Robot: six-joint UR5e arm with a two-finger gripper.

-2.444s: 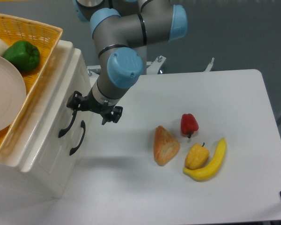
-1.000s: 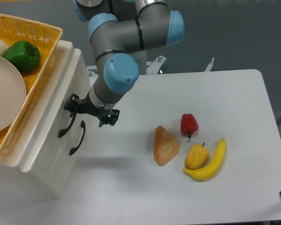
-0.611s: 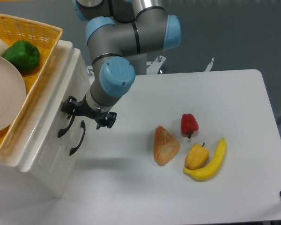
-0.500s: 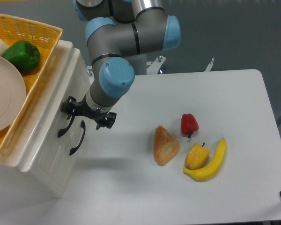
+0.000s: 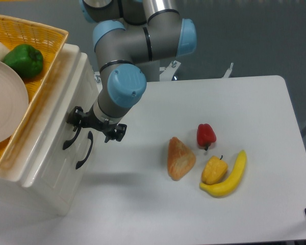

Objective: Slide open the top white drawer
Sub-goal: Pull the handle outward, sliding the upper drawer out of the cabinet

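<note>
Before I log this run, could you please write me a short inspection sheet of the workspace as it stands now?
Surface: white table, mostly bare on the right.
Job's things: top white drawer looks closed, flush with the cabinet front; its black handle sits above the lower drawer's handle.
Clutter: bread piece, red pepper, small yellow pepper and banana lie on the table; a yellow basket on the cabinet holds a green pepper and a plate.
Grippers: gripper is at the top handle; grip cannot be judged.
Cables: nothing seen.
Surroundings: grey floor behind the table.
</note>
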